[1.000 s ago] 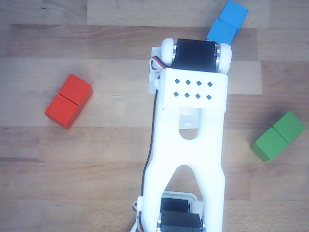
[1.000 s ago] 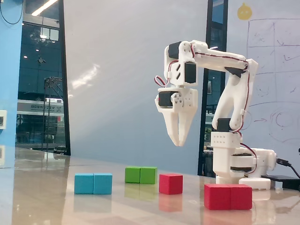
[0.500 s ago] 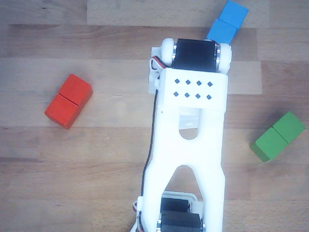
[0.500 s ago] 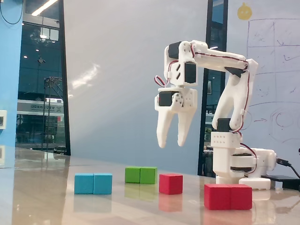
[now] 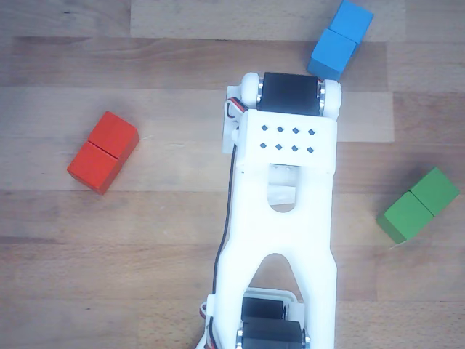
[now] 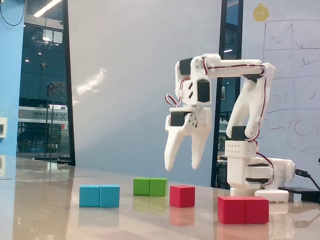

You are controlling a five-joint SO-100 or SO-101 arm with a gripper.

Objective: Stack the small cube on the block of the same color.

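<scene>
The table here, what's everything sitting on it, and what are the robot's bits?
small cube: one, red, mid-table in the fixed view, below the raised hand; hidden under the arm from above.
red block: one, two cubes long, at the left in the other view, front right in the fixed view.
blue block: one, two cubes long, top of the other view.
green block: one, two cubes long, right edge of the other view.
table: one, pale wood planks.
whiteboard: one, white, behind the arm.
arm: one, white with black motors.
hand: one, white, open, empty, above the small cube.
</scene>
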